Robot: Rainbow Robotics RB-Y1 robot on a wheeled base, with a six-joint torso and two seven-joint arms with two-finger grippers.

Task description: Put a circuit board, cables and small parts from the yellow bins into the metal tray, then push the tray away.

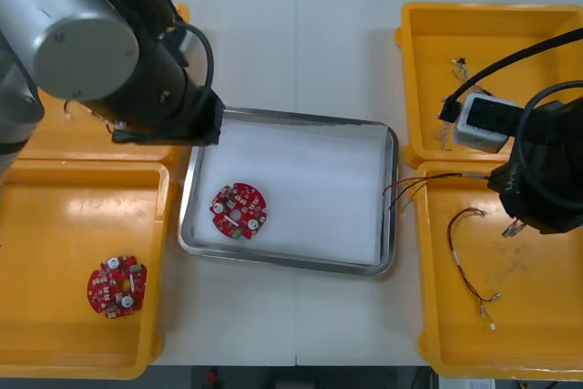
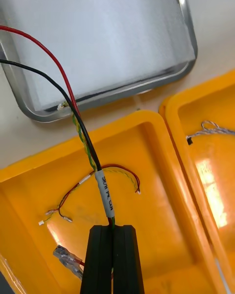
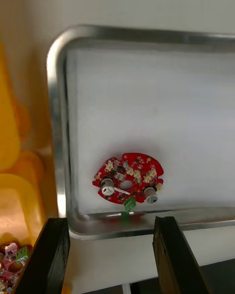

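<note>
Cable point(image 2: 105, 194) red/blk pinched btw R fingers point(image 2: 100, 259) over yellow bin point(image 2: 44, 176) | L fingers point(image 3: 49, 255) spread wide above tray point(image 3: 55, 127) rim

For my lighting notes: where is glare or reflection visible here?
Right wrist view: bright patch on the far bin, beyond the right gripper holding a cable; the tray rim shines. Left wrist view: that rim mirrors the green part of the board, by the open left gripper.

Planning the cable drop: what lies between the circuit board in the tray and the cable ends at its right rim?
Only bare white floor of the tray, from circuit board to the cable in the right gripper; the front view shows it.
</note>
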